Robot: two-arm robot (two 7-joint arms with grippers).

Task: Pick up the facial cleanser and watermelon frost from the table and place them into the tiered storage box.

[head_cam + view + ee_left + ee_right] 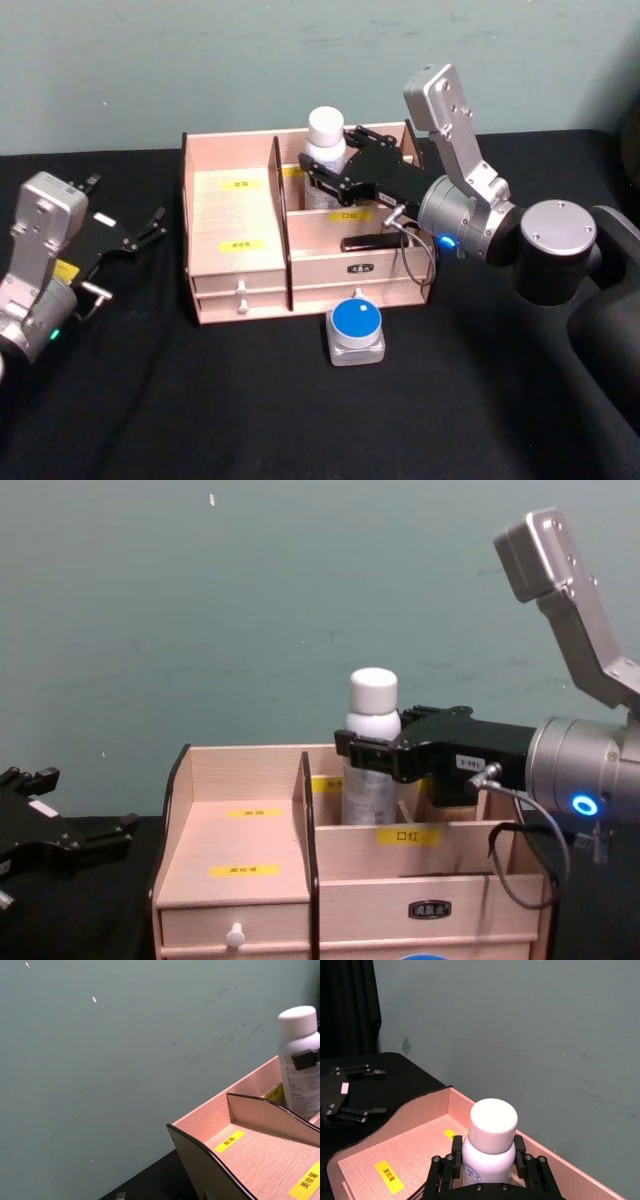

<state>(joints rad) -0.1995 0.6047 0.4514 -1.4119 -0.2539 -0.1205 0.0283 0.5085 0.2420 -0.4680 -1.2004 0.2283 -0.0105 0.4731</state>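
Your right pincer (328, 160) reaches over the tiered storage box (228, 150) from the right. Its fingers (456, 1149) are closed on the shoulder of the upright white bottle (373, 695). The bottle sits in the rear compartment, just right of the tall centre divider and close to the back wall. Its base is hidden behind the lower tier, so you cannot tell whether it is resting on the floor. There is little room on either side of it.

The blue-lidded jar (356, 325) stands on the black worktop (200, 400), just in front of the box's front edge. There is free cloth around the jar.

Your left pincer (125, 205) rests well to the left of the box, with its fingers spread and nothing between them.
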